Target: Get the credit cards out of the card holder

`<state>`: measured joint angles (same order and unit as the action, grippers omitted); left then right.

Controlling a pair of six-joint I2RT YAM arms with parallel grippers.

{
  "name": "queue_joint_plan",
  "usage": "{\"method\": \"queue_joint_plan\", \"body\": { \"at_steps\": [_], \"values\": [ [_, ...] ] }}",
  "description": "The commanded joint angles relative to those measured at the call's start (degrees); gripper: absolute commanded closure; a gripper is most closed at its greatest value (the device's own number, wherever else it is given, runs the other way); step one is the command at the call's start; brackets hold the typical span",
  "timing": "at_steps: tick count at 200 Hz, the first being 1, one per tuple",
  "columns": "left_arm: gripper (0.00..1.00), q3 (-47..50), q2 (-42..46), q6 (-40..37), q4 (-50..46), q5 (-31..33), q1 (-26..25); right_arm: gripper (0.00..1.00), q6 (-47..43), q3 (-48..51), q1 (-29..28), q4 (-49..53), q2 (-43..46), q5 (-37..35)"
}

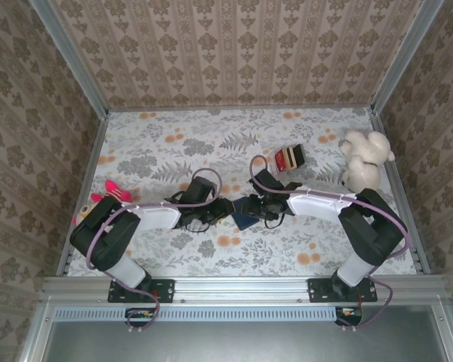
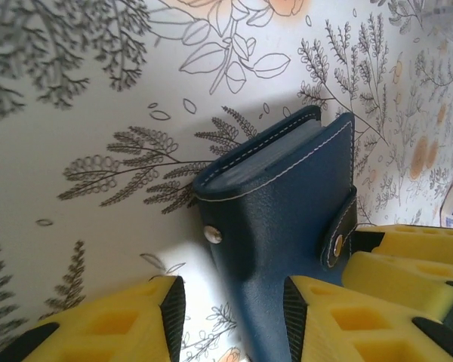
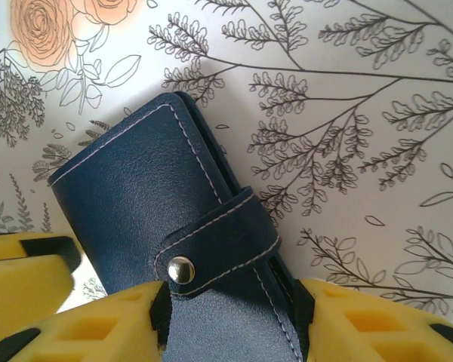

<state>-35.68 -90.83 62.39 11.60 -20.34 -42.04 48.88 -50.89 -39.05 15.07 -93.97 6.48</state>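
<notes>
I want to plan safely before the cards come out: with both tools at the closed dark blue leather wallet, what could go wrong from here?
1. The short strap of the dark blue leather wallet is snapped shut; pulling could drag the whole wallet over the floral table instead of opening it.
2. The left tool and right tool crowd the same end, their yellow fingers close together; they might collide.
</notes>
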Motion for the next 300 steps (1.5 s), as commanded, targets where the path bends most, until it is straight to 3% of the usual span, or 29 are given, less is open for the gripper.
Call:
{"method": "queue_joint_plan", "body": {
  "at_steps": [1, 110, 156, 205, 233, 268, 300],
  "values": [
    [0.58, 0.18, -1.65, 1.16, 4.64, -2.09, -0.41, 0.54, 1.08, 1.02, 0.11, -1.99, -1.17, 3.34],
    [0.61, 2.02, -5.42, 0.45, 12.29, -6.21, -0.46, 0.61, 0.77, 1.87, 0.97, -4.19, -2.66, 6.62],
    [0.71, 2.37, -4.07, -2.52, 14.22, -7.87, -0.30, 0.61, -1.43, 1.94, 2.08, -3.82, -2.54, 7.54],
    [0.89, 2.94, -1.55, -4.88, 13.68, -7.46, 0.63, 0.54, -4.75, 0.79, 2.84, -0.72, 2.12, 5.82],
    [0.93, 2.18, 1.28, -7.08, 9.02, -6.31, 1.12, 0.47, -6.49, -0.71, 2.79, 2.11, 3.92, 4.10],
    [0.93, -3.38, 5.20, -14.14, -9.12, -1.09, 0.51, 0.42, -6.89, -3.07, 2.57, 4.10, 2.67, 3.83],
    [0.94, -4.72, 5.76, -15.01, -11.41, -0.59, 0.12, 0.42, -5.87, -4.47, 2.18, 1.95, 0.51, 7.10]
  ]
}}
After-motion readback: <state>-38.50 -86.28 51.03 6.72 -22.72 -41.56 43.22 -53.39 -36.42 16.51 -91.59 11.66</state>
